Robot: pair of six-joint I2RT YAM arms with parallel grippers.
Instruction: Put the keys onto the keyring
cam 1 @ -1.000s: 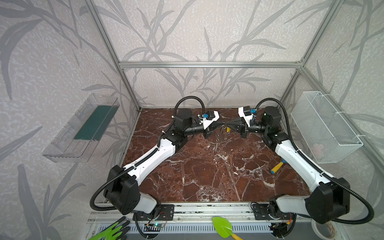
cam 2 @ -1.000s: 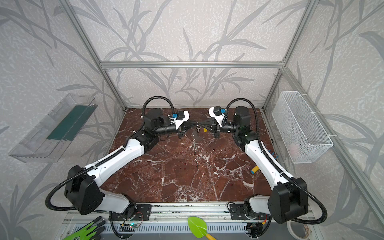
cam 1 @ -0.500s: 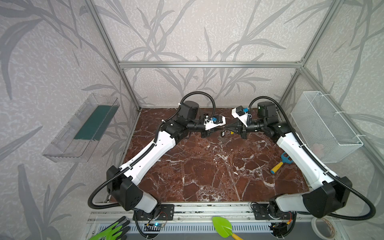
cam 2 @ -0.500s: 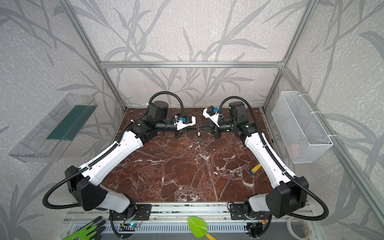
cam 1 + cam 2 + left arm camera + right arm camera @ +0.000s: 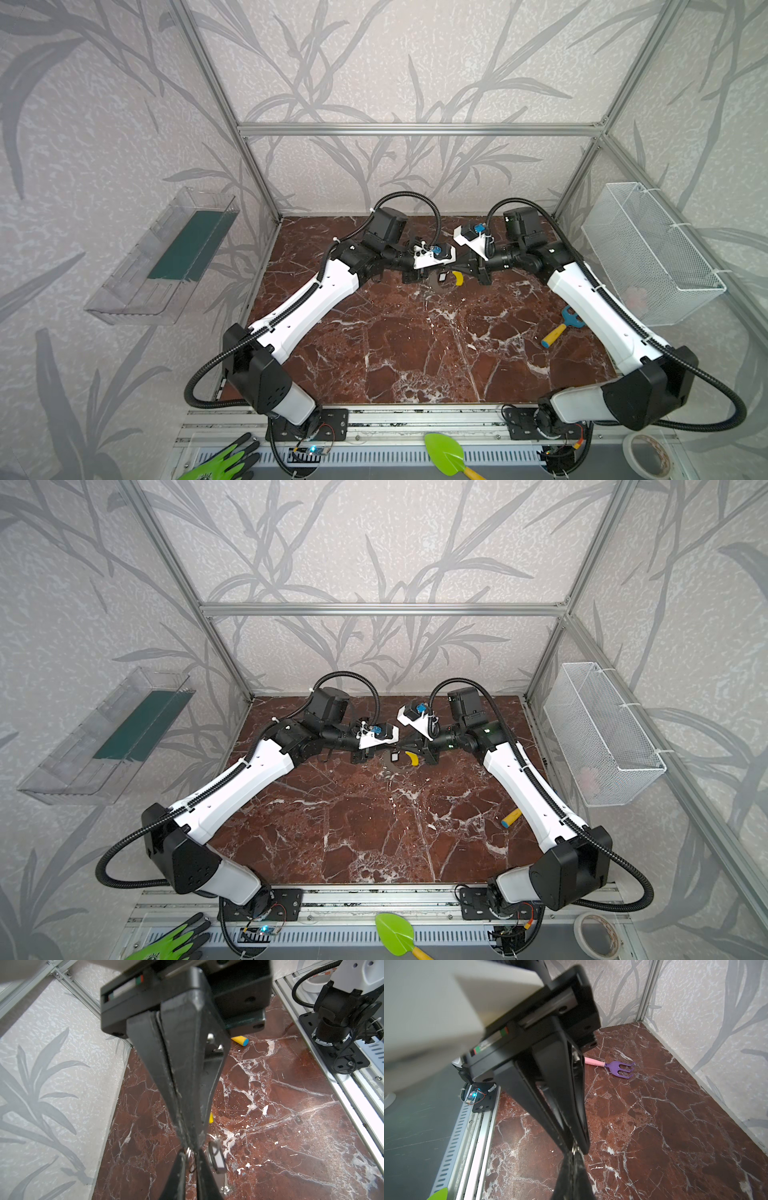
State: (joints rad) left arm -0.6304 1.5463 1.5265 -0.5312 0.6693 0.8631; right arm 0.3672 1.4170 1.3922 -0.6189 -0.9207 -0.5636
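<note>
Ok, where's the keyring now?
In both top views the keyring is at the far middle of the table, between the left gripper and right gripper, yellow sleeve toward the right one.

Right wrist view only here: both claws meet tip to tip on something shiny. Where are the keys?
Observer: Left wrist view: the keys, pale tag included, hang just beside the tip of the left claw.
Operator: And the keyring?
Observer: Both top views show its yellow sleeve between the arms, by the right claw.
Operator: Left claw closed?
Observer: Yes, left wrist view shows its jaws pressed together.
</note>
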